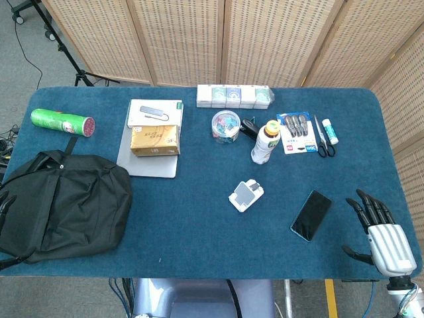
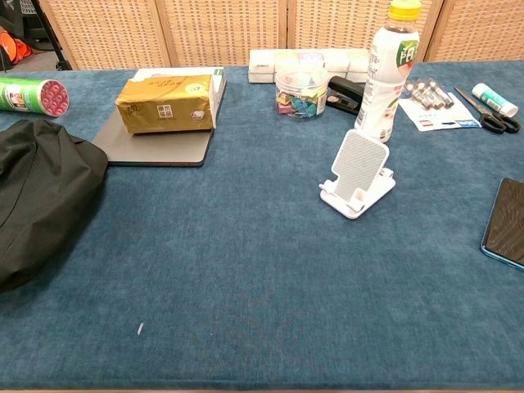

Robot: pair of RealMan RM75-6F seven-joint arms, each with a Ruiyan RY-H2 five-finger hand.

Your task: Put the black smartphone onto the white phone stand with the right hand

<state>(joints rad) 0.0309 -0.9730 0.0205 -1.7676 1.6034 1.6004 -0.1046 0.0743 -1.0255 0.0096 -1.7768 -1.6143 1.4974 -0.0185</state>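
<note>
The black smartphone (image 1: 311, 215) lies flat on the blue table, screen up, right of centre; in the chest view the smartphone (image 2: 505, 223) is cut off by the right edge. The white phone stand (image 1: 246, 195) stands empty to its left, and the chest view shows the stand (image 2: 357, 175) upright with its back plate tilted. My right hand (image 1: 379, 228) hovers at the table's front right corner, to the right of the phone and apart from it, fingers spread and holding nothing. The left hand (image 1: 5, 205) shows only as dark fingertips at the left edge beside the bag.
A black bag (image 1: 63, 202) covers the front left. Behind are a green can (image 1: 63, 122), a tissue pack (image 1: 155, 140) on a grey laptop (image 1: 147, 162), a jar of clips (image 1: 226, 126), a bottle (image 1: 266, 142), scissors (image 1: 320, 138) and white boxes (image 1: 234, 96).
</note>
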